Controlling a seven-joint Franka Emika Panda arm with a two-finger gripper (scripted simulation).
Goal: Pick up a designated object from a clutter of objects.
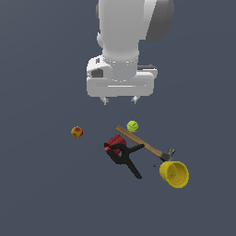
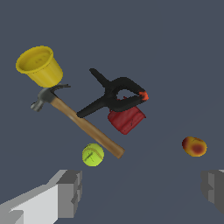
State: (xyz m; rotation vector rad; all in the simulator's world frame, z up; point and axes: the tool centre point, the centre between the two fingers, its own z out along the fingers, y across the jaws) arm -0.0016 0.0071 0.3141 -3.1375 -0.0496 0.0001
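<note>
Below the raised arm, on the dark grey floor (image 1: 41,193), the yellow-green tennis ball (image 1: 132,126) sits by itself at the near end of the hammer's wooden handle, just beside it, though I cannot tell whether the 2 touch. The gripper (image 1: 120,99) hangs well above the clutter with its 2 fingers spread wide and nothing between them; in the exterior view the ball lies under it and a little toward that view's right, closer to the finger on that side. From the wrist view the ball (image 2: 92,155) shows its pale curved seam and sits ahead of the spread fingers (image 2: 70,192), nearer to the light grey one than to the other, which only peeks in at the frame's edge. The hammer (image 1: 146,145) runs diagonally away from the ball, its dark metal head ending next to the yellow cup (image 1: 174,174), which lies tipped on its side with its mouth open toward the exterior camera. The black clamp (image 1: 125,157) with its orange tip lies across the dark red block (image 1: 115,142), both close against the hammer's handle. The red-orange fruit (image 1: 77,132) rests alone, well apart from the others, off toward the exterior view's left.
</note>
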